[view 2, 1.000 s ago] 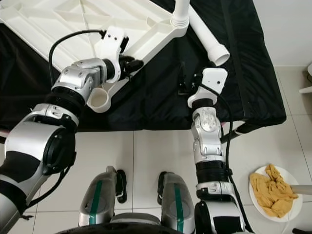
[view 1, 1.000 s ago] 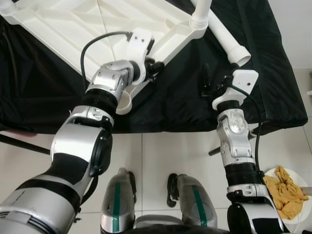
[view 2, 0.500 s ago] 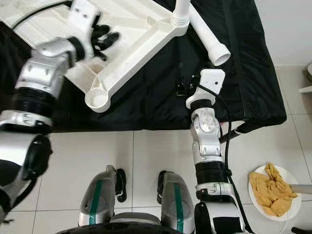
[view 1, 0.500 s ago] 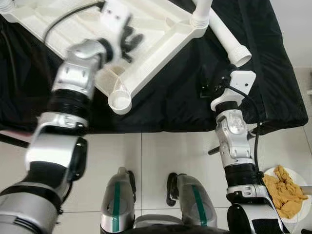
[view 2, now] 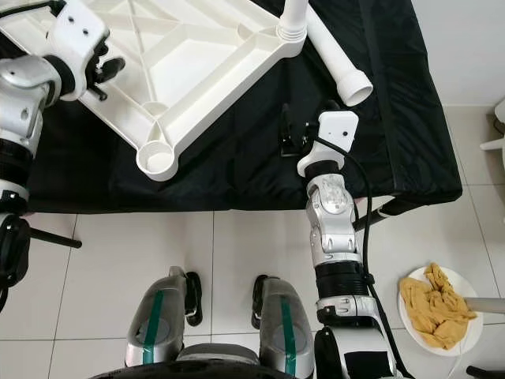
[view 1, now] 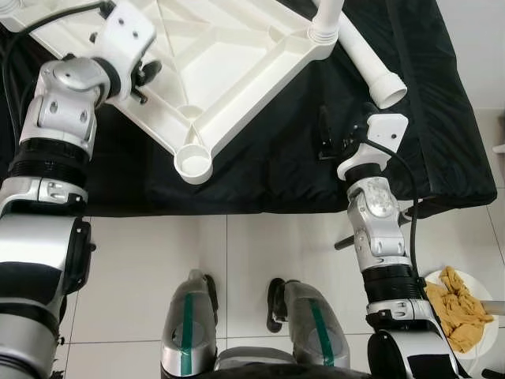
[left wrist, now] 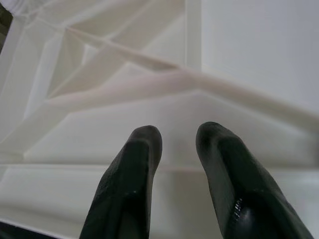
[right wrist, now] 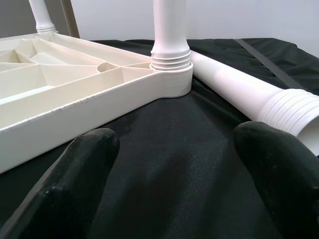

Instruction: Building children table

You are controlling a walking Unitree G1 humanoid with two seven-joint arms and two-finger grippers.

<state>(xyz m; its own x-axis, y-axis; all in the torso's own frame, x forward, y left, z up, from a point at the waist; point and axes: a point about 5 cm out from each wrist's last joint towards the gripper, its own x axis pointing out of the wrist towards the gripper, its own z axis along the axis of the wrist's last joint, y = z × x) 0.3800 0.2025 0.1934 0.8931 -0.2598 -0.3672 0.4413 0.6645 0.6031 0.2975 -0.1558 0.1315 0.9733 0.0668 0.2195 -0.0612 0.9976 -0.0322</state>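
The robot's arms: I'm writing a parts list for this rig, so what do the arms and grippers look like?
Both arms are silver metal with black joint bands. Each wrist carries a white boxy housing with a black cable looping back to the forearm. The left gripper and right gripper each have two long black fingers with rounded tips.

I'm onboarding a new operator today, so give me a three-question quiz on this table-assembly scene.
1. True or false: a table leg already stands in a corner socket of the upturned white tabletop.
2. Which gripper is over the tabletop: A left gripper, B right gripper?
3. Fill in: the loose leg lies on the black ____.

Key: 1 true; 2 A; 3 cloth.
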